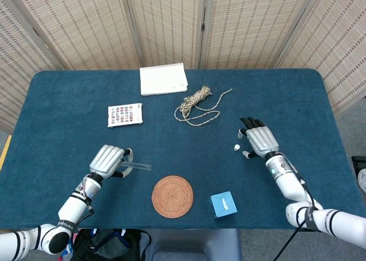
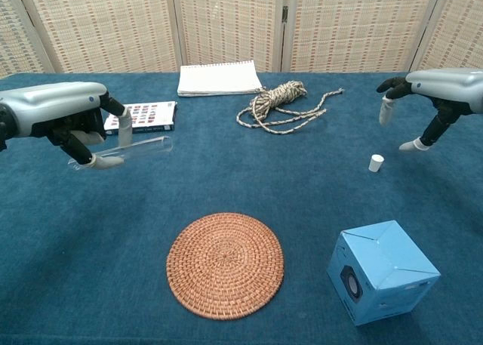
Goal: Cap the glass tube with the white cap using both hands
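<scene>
My left hand (image 1: 107, 161) (image 2: 64, 117) holds the clear glass tube (image 1: 139, 166) (image 2: 139, 147) above the cloth at the front left, with the tube's free end pointing right. The small white cap (image 1: 236, 148) (image 2: 375, 163) stands on the blue tablecloth at the right. My right hand (image 1: 260, 139) (image 2: 438, 86) hovers just right of and above the cap with its fingers spread apart, holding nothing and not touching the cap.
A round woven coaster (image 1: 172, 196) lies at the front centre and a small blue box (image 1: 223, 204) beside it to the right. A coil of rope (image 1: 196, 103), a white notepad (image 1: 163, 79) and a patterned card box (image 1: 125, 115) lie further back.
</scene>
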